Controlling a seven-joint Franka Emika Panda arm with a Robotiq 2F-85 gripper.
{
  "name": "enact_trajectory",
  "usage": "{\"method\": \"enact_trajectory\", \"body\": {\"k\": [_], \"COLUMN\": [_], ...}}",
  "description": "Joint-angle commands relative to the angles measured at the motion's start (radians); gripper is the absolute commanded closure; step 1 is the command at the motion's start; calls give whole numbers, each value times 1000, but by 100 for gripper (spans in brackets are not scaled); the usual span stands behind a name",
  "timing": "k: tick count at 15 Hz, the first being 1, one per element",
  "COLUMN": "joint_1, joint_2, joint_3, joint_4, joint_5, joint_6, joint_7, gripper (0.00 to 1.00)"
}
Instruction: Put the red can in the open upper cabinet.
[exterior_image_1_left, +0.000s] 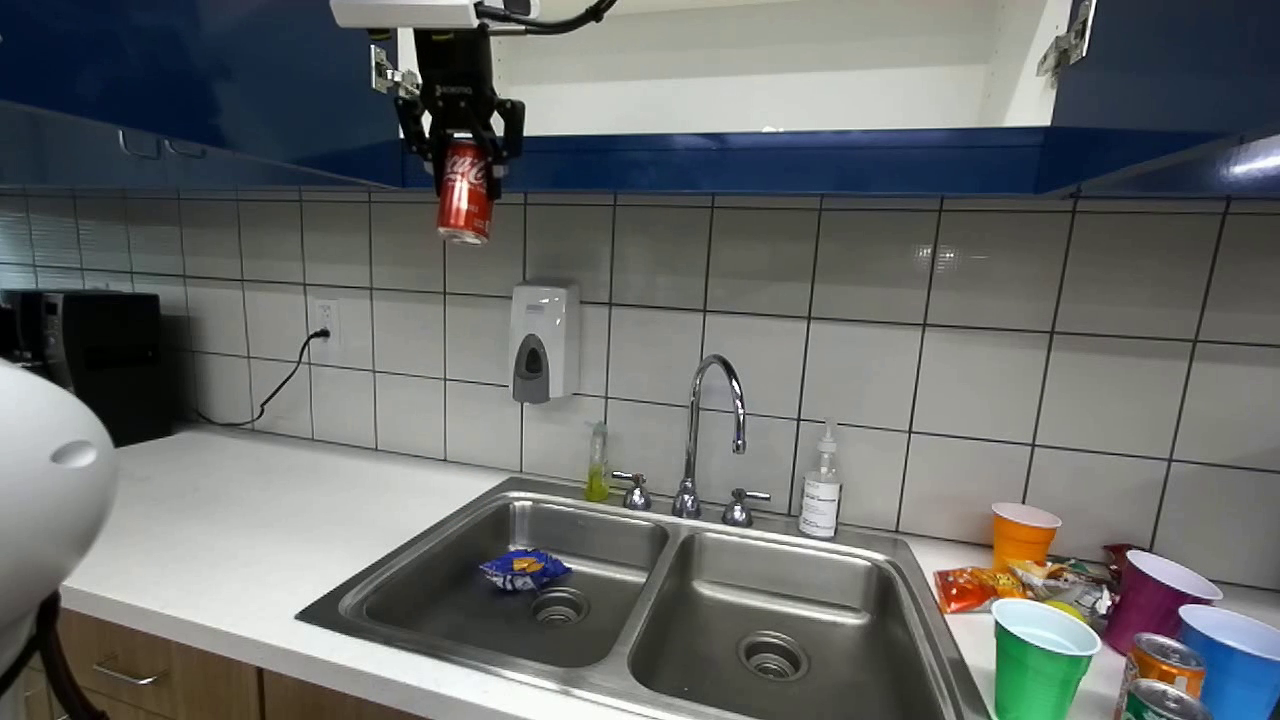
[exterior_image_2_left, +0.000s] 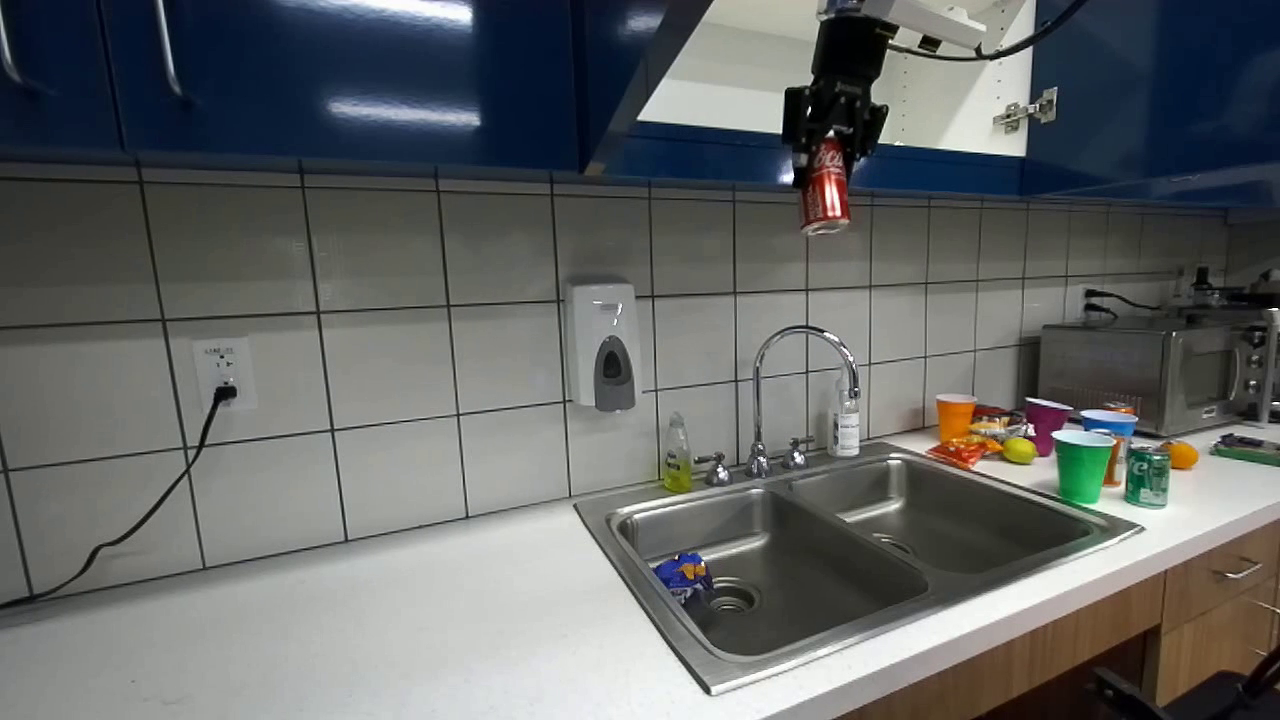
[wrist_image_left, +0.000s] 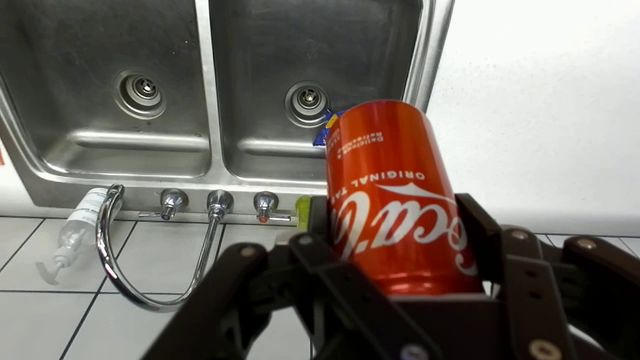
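upper left in an exterior view, our gripper (exterior_image_1_left: 466, 182) clamps the coca-cola can (exterior_image_1_left: 465, 212); entering this low could strike the open cabinet (exterior_image_1_left: 780, 160).
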Motion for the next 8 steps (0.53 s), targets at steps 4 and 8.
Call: {"method": "enact_trajectory", "body": {"k": [4,8], "joint_1": [-6,-9], "joint_2": [46,78], "joint_3": [-4,-14], "joint_4": [129,188], "joint_5": [-24,-26], "joint_6": [-62,-80], "joint_7": [1,-4], "gripper": [62,62]}}
